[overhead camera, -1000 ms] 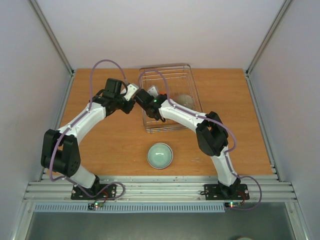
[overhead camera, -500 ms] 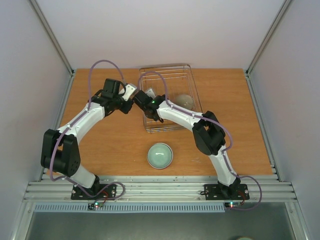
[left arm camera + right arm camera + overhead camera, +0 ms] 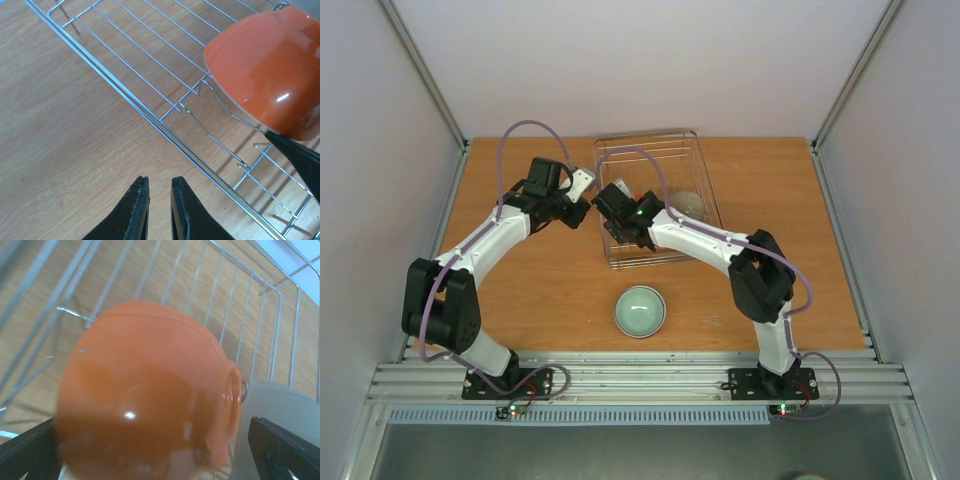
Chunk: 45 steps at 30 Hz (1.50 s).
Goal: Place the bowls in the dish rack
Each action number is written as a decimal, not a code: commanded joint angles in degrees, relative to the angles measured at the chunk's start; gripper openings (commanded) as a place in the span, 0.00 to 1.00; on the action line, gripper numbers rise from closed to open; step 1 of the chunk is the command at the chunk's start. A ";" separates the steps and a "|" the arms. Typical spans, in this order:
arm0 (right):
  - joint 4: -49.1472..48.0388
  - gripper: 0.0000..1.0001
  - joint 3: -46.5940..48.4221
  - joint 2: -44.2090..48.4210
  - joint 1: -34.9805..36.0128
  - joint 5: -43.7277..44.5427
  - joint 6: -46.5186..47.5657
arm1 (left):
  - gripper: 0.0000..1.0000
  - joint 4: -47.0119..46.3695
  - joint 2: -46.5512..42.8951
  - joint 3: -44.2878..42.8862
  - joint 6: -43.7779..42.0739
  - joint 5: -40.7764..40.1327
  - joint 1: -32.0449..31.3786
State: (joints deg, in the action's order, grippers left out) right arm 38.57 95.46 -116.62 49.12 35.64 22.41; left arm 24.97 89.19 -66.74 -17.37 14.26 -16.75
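The wire dish rack (image 3: 660,160) stands at the back middle of the table. A bright orange bowl (image 3: 265,65) leans tilted on its tines at the left end, and it fills the right wrist view (image 3: 150,390). My right gripper (image 3: 610,203) is open, its fingers (image 3: 280,445) wide apart on either side of the bowl. A beige bowl (image 3: 688,200) sits in the rack just right of the orange one (image 3: 280,400). A pale green bowl (image 3: 640,311) stands upright on the table in front of the rack. My left gripper (image 3: 585,184) hovers outside the rack's left rim, almost shut and empty (image 3: 160,179).
The rack's left rim wire (image 3: 125,95) runs diagonally just ahead of my left fingers. The two wrists are close together at the rack's left side. Grey walls enclose the table, and an aluminium rail (image 3: 640,380) runs along its near edge.
My right arm's elbow has swung to the right, and its gripper has shifted slightly inside the rack's left end. The left arm has not moved.
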 commanded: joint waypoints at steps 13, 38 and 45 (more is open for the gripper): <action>-6.31 0.98 -8.40 14.65 1.79 -10.89 1.14 | 0.11 -0.82 0.99 -0.94 -0.16 2.37 -0.09; 9.68 0.73 -29.95 43.74 0.34 -18.62 -13.33 | 0.26 18.57 0.71 -2.91 -18.13 4.51 -22.50; 9.42 0.75 -32.47 46.19 -0.89 -18.17 -14.67 | 0.26 19.42 -4.87 1.53 -12.63 2.76 -25.23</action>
State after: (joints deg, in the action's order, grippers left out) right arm 47.59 64.49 -72.03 49.08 16.36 9.80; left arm 42.28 88.86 -66.98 -32.23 18.33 -41.15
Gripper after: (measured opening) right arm 0.744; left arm 0.261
